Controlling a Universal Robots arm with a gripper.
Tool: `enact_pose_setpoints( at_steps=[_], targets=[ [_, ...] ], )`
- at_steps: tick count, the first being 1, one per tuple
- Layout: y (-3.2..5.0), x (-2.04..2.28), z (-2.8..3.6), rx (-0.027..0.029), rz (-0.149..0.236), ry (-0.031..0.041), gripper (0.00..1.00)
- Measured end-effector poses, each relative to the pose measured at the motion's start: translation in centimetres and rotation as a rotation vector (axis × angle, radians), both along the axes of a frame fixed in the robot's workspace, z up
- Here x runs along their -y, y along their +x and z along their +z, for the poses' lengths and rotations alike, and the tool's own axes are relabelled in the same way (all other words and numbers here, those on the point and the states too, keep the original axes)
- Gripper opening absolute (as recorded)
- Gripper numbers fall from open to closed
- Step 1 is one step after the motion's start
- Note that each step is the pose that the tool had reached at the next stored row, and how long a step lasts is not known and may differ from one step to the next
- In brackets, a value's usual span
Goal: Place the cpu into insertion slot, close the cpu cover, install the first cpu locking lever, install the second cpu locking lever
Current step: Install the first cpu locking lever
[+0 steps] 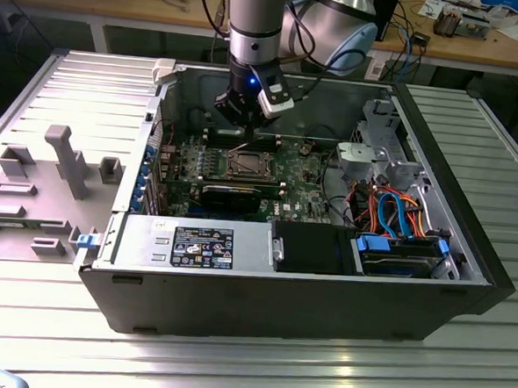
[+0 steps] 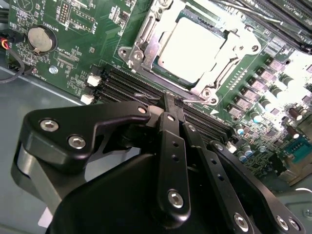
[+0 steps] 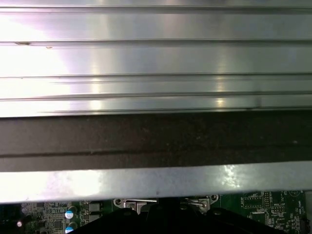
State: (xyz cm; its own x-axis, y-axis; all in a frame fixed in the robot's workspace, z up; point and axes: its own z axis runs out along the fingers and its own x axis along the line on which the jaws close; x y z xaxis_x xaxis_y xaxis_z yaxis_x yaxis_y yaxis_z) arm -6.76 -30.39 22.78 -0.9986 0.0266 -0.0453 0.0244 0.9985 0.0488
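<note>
The cpu (image 2: 195, 43) lies with its dull silver face up in the insertion slot (image 1: 246, 164) on the green motherboard, inside the open computer case. The shiny cpu cover (image 2: 146, 41) lies flat around the cpu's face. A thin metal lever (image 2: 225, 73) runs along one side of the socket. My gripper (image 2: 171, 100) hangs just above the board beside the socket, over the memory slots, with its black fingers (image 2: 173, 146) closed together and nothing between them. In the exterior view the gripper (image 1: 243, 116) is above the socket's far side.
Long black memory slots (image 2: 127, 87) and a coin battery (image 2: 40, 39) lie near the gripper. A black expansion card (image 1: 231, 195), the power supply (image 1: 194, 243) and a drive cage with cables (image 1: 398, 216) fill the case. The case wall (image 3: 156, 136) stands close by.
</note>
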Motion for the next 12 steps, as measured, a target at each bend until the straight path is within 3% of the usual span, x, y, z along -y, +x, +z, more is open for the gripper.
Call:
enact_pose_setpoints(
  at_steps=[12],
  targets=[
    [0.94,-0.01,-0.84,0.0,-0.003,0.0,0.11]
  ],
)
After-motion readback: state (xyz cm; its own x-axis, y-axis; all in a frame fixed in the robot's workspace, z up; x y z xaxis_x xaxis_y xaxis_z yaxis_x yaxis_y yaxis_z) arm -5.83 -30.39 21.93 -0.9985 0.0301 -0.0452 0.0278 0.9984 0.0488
